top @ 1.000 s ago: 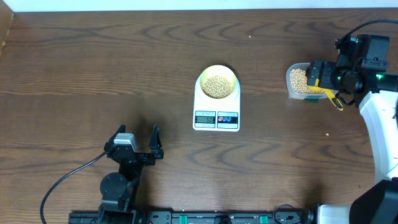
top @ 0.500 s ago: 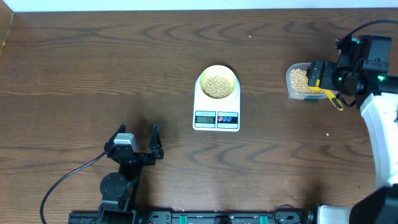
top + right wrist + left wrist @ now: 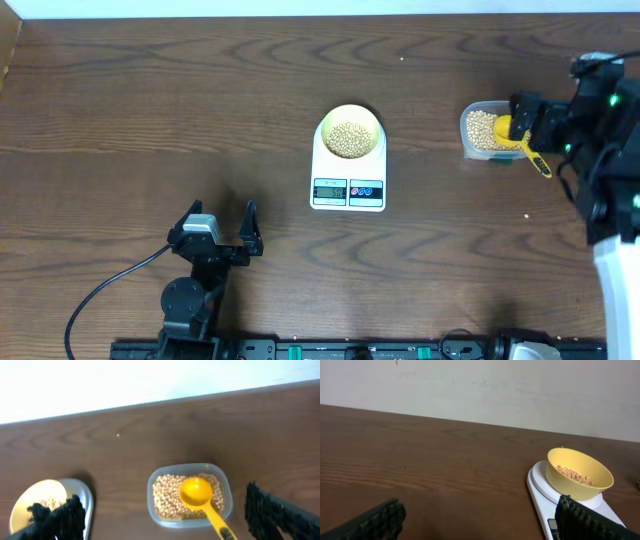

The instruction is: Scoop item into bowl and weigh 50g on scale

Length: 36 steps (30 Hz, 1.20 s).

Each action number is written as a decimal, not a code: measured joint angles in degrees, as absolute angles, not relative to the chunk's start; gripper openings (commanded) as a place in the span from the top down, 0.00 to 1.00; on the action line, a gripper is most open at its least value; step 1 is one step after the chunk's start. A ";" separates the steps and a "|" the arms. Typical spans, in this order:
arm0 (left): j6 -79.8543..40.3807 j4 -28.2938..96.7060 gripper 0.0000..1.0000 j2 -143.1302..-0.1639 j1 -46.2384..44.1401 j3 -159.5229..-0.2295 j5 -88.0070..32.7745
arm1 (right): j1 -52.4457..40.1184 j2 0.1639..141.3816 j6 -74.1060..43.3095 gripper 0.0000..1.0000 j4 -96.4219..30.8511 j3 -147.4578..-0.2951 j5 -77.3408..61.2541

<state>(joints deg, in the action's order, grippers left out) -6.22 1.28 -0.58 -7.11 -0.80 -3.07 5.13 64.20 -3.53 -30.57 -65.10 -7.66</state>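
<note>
From overhead, the scale (image 3: 348, 175) sat mid-table with the bowl (image 3: 324, 131) on its platform, a layer of beans (image 3: 349, 138) inside; the display was too small to read. Well to the right, a clear tub (image 3: 465, 140) held more beans, and a yellow scoop (image 3: 508, 128) lay in it, its handle jutting over the near rim. The left wrist view showed the left gripper (image 3: 480, 519) with jaws wide and empty, well above bare table, the bowl and scale apart to its right. In the right wrist view, the right gripper (image 3: 167, 510) hung above the tub, jaws spread wide, holding nothing. The scoop looked light, stiff and smooth plastic, likely to slip or twist; the flat handle past the rim seemed the place to pinch. The beans were hard, round and loose, prone to roll off a tilted scoop.
</note>
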 measured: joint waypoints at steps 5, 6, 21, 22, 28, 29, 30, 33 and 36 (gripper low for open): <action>-6.22 1.50 0.03 -0.58 -7.11 -0.95 -3.05 | 2.33 54.11 -3.70 0.01 -15.09 -51.75 -7.68; -6.22 1.50 0.03 -0.58 -7.11 -0.95 -3.09 | 2.17 52.07 -3.70 0.01 -10.50 -48.40 -7.68; -6.22 1.69 0.03 -0.58 -7.11 -1.08 -3.07 | 1.78 33.91 -5.98 0.01 26.59 -13.63 -7.64; -6.24 1.69 0.02 -0.58 -7.11 -1.08 -3.05 | 1.78 32.99 -6.11 0.01 27.66 -12.03 -7.66; -6.22 1.69 0.03 -0.58 -7.11 -1.08 -3.07 | 1.78 26.33 -6.52 0.01 29.45 -5.45 -6.87; -6.24 1.69 0.03 -0.58 -7.11 -1.08 -3.07 | 1.78 24.67 -6.57 0.01 29.54 -4.67 -6.79; -6.22 1.69 0.03 -0.60 -7.11 -1.10 -3.07 | 1.78 22.76 -6.57 0.01 29.56 -3.73 -6.68; -6.22 1.74 0.03 -0.58 -7.11 -1.10 -3.05 | 1.74 17.67 -6.59 0.01 28.47 -1.69 -6.59; -6.24 1.72 0.02 -0.58 -7.11 -1.10 -3.07 | 1.67 14.48 -6.59 0.01 25.32 -0.84 -6.57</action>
<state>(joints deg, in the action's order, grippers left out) -6.24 1.72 -0.58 -7.11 -1.10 -3.07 1.67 14.48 -6.59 25.32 -0.84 -6.57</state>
